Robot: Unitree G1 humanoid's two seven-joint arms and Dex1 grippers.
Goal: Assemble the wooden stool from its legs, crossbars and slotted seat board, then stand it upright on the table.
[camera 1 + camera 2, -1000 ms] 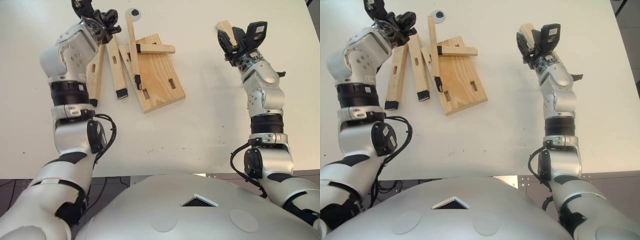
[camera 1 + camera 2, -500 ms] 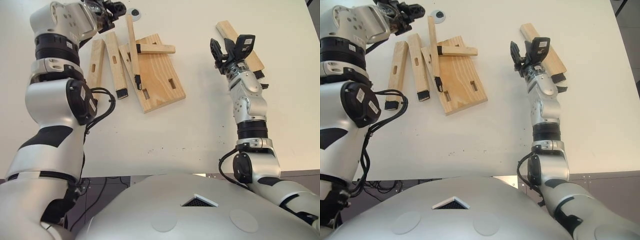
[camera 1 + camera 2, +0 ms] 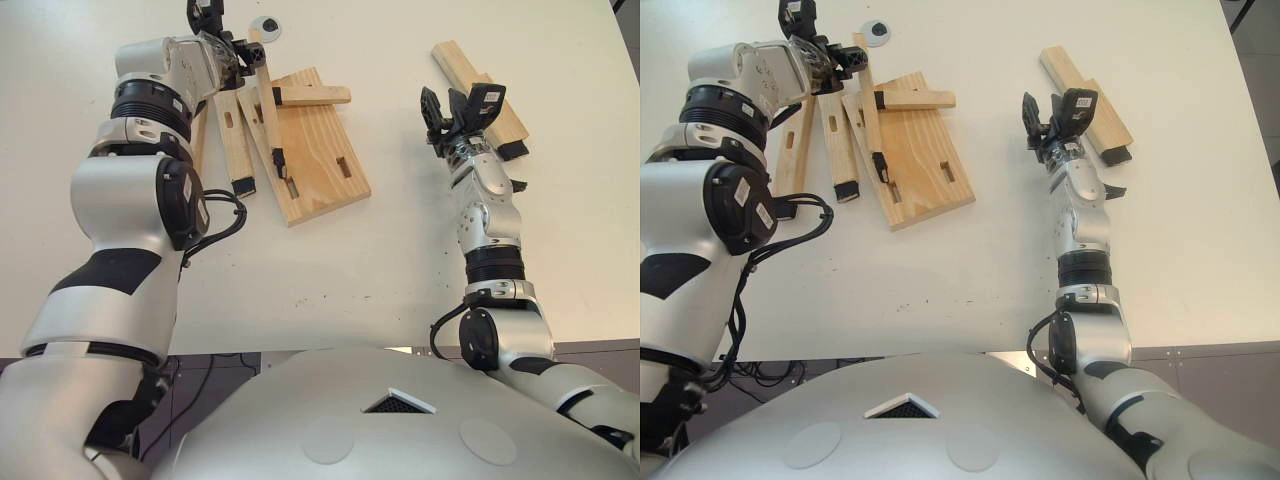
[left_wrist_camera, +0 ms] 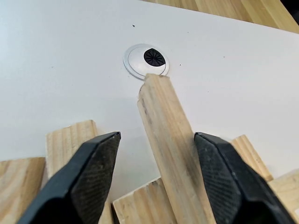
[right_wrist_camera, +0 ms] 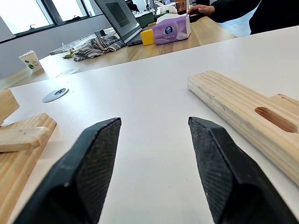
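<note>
The left gripper (image 4: 156, 140) has come over the far end of the long leg (image 3: 266, 110) lying across the seat board (image 3: 310, 130). Its fingers are apart around the leg, not clamped. The right gripper (image 3: 455, 100), apart and empty, has drawn back from the two legs (image 3: 452, 60) at the far right. A grasp seems next.

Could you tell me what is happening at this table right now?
The robot is partway through building a wooden stool. Its left pincer, open, straddles the upper end of a leg that slants up from the slotted seat board. The right pincer, also open and empty, hovers above the table beside two wooden pieces on the robot's right. Another leg lies flat just left of the board. Nothing is gripped, and the stool is not yet assembled.
</note>
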